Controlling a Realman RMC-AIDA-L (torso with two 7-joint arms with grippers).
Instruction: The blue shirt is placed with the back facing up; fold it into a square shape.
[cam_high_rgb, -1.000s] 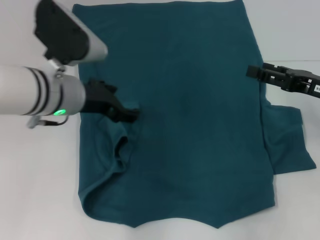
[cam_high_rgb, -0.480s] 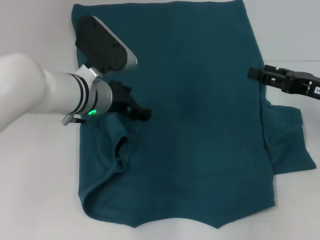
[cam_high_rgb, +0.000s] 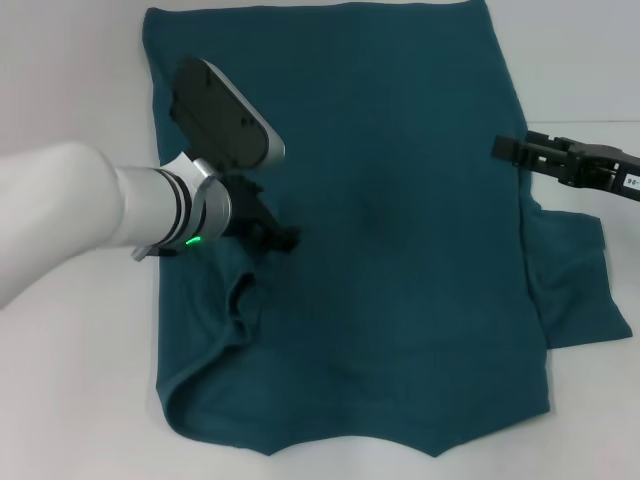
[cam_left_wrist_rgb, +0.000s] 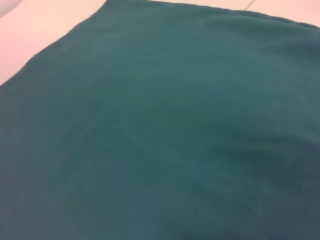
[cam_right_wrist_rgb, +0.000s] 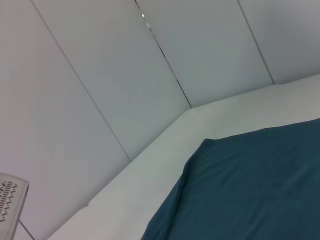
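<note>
The blue shirt (cam_high_rgb: 400, 250) lies flat on the white table (cam_high_rgb: 70, 380), plain side up. Its left sleeve (cam_high_rgb: 238, 300) is folded inward onto the body and makes a rumpled loop. The right sleeve (cam_high_rgb: 580, 290) lies spread out flat. My left gripper (cam_high_rgb: 284, 238) is low over the shirt's body, just above the folded sleeve. The left wrist view holds mostly smooth shirt cloth (cam_left_wrist_rgb: 160, 130). My right gripper (cam_high_rgb: 503, 148) hovers at the shirt's right side edge, above the right sleeve. In the right wrist view a corner of the shirt (cam_right_wrist_rgb: 250, 190) shows.
Bare white table surrounds the shirt on the left and right. Pale wall panels (cam_right_wrist_rgb: 100, 75) stand behind the table's far edge. A white vented object (cam_right_wrist_rgb: 10, 200) shows at the edge of the right wrist view.
My left arm has swung in over the shirt and its gripper has shifted a little right of the folded sleeve. The sleeve fold stays put. The right arm has barely moved.
</note>
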